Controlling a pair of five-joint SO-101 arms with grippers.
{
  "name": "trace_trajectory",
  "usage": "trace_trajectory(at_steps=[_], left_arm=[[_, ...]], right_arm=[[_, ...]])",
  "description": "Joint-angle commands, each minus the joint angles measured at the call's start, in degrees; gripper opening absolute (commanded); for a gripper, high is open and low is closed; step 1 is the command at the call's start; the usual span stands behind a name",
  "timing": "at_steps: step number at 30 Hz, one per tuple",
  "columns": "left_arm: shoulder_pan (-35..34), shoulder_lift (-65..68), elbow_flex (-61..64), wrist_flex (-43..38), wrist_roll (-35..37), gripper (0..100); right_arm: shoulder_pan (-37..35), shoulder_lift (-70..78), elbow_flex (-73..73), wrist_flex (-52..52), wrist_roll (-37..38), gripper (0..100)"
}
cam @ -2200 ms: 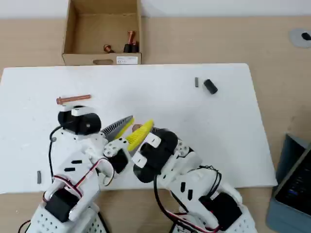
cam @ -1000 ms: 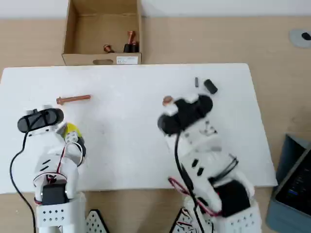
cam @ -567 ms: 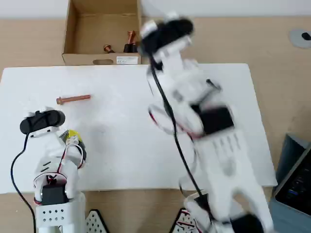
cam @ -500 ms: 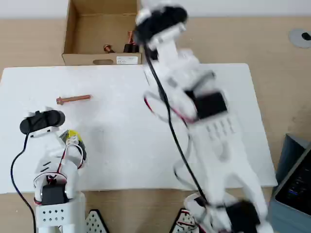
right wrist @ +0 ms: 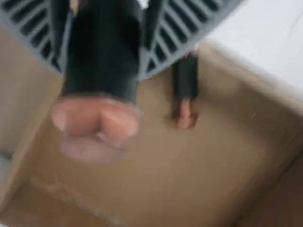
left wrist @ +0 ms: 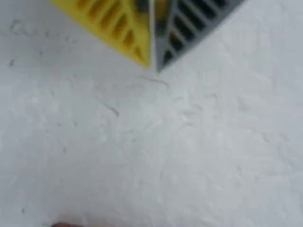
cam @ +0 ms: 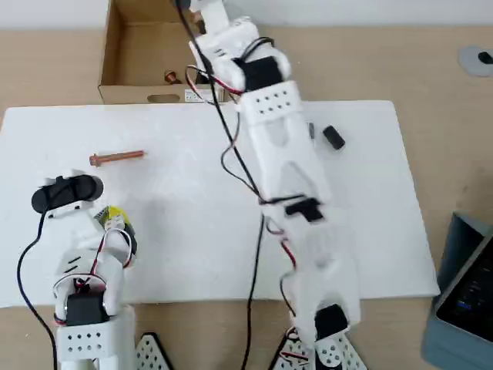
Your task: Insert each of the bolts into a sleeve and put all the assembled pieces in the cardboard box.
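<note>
My right gripper (right wrist: pixel 102 71) is shut on a black sleeve (right wrist: pixel 102 52) with a copper bolt head (right wrist: pixel 94 125) sticking out of its end. It hangs over the inside of the cardboard box (right wrist: pixel 165 165), where another assembled piece (right wrist: pixel 185 90) lies. In the high view the right arm stretches from the table's front to the box (cam: pixel 108 54); its gripper (cam: pixel 200 9) is at the box's far side. A loose copper bolt (cam: pixel 115 157) lies on the white mat at left. A loose black sleeve (cam: pixel 333 137) lies at right. My left gripper (left wrist: pixel 154 66) is shut and empty just above the mat.
A copper piece (cam: pixel 171 77) rests by the box's front wall. A small grey pin (cam: pixel 311 131) lies beside the loose sleeve. The white mat (cam: pixel 177 231) covers most of the table. A dark grey case (cam: pixel 466 293) stands at the right edge, a grey disc (cam: pixel 477 58) at the far right.
The right arm swung from the middle of the mat up and over the box, carrying the sleeve with the bolt. The left arm drew back to the left and has since stayed still.
</note>
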Motion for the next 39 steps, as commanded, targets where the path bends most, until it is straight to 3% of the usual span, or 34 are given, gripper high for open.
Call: trace_trajectory(at_steps=[1,7,11,17,23,39], left_arm=[[-0.53,-0.4,0.62,0.26,-0.09,0],[-0.62,-0.4,0.62,0.35,-0.09,0],[-0.62,-0.4,0.62,0.44,-0.09,0],[-0.62,-0.4,0.62,0.44,-0.09,0],[-0.62,-0.4,0.62,0.44,-0.09,0],[-0.62,-0.4,0.62,0.44,-0.09,0]], right_arm=[[0.22,11.3,-18.59,-3.96,2.81,0.9],[-2.07,27.56,-34.77,-4.13,10.02,0.9],[-2.59,32.48,-35.91,-6.15,12.66,1.1],[-2.95,34.33,-35.21,-9.67,12.84,1.9],[-2.95,35.47,-35.21,-9.58,15.21,15.3],[-2.59,34.86,-35.91,-9.58,15.21,13.3]])
